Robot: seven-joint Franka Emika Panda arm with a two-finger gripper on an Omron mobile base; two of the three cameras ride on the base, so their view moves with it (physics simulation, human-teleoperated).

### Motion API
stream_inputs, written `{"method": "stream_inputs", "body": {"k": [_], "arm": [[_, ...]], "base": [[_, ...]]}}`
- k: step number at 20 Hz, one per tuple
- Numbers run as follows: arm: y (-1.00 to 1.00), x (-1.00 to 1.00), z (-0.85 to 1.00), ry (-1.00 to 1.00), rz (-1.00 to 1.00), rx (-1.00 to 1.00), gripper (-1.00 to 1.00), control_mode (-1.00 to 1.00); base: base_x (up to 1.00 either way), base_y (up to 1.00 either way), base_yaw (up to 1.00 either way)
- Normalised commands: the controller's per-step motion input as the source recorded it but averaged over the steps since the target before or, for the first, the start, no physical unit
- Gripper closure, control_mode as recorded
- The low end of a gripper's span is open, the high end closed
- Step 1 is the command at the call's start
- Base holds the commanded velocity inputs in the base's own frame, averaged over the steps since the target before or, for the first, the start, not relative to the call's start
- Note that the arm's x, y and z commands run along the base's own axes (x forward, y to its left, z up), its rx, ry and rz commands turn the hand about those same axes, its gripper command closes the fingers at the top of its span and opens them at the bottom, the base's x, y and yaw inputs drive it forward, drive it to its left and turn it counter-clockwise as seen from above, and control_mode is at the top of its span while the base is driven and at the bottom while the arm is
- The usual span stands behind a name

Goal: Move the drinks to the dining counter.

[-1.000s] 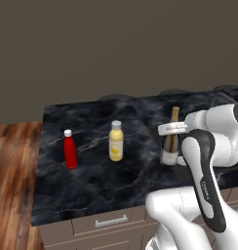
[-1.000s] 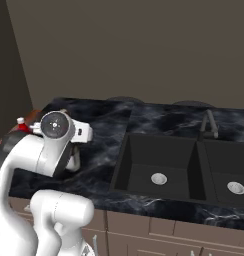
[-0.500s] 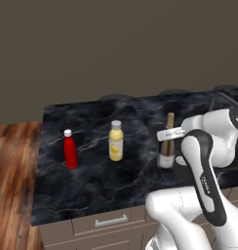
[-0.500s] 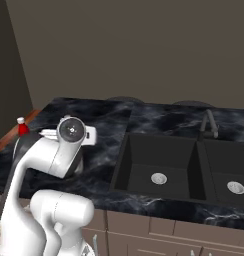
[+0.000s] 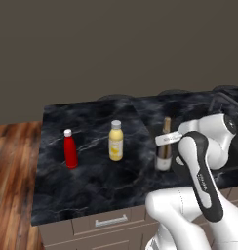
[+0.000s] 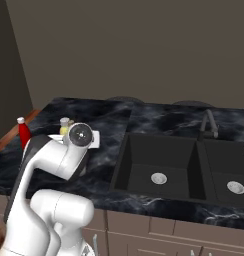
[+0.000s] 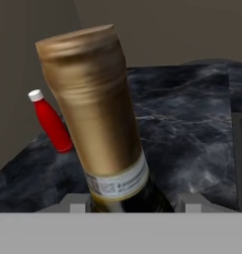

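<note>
The robot's pincer (image 5: 166,140) is pinching the dark wine bottle (image 5: 164,151) by its neck, just above the black desk (image 5: 87,176); I cannot tell if the bottle is touching it. The yellow juice bottle (image 5: 115,140) and the red bottle (image 5: 69,149) are standing on the desk to the left, apart from each other.

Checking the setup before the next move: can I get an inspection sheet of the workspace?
Surface: black marble worktop over handled drawers.
Job's things: wine bottle, yellow juice bottle and red bottle stand upright, apart.
Clutter: nothing seen.
Grippers: gripper straddles the wine bottle's neck; contact cannot be told.
Cables: nothing seen.
Surroundings: double sink with faucet; wood floor.
</note>
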Motion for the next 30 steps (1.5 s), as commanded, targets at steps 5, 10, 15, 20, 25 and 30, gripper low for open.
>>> {"method": "stream_inputs", "body": {"k": [5, 10, 15, 20, 25, 30], "arm": [[0.0, 0.18, -0.15, 0.0, 0.01, 0.0, 1.0, -1.0], [0.0, 0.13, -0.01, -0.05, 0.0, 0.0, 1.0, -1.0], [0.0, 0.11, -0.13, -0.02, 0.0, 0.0, 1.0, -1.0], [0.0, 0.07, -0.15, -0.03, 0.0, 0.0, 1.0, -1.0], [0.0, 0.02, -0.1, -0.04, 0.0, 0.0, 1.0, -1.0], [0.0, 0.02, -0.14, -0.01, 0.0, 0.0, 1.0, -1.0]], "base": [[0.0, 0.0, 0.0], [0.0, 0.0, 0.0], [0.0, 0.0, 0.0], [0.0, 0.0, 0.0], [0.0, 0.0, 0.0], [0.0, 0.0, 0.0]]}}
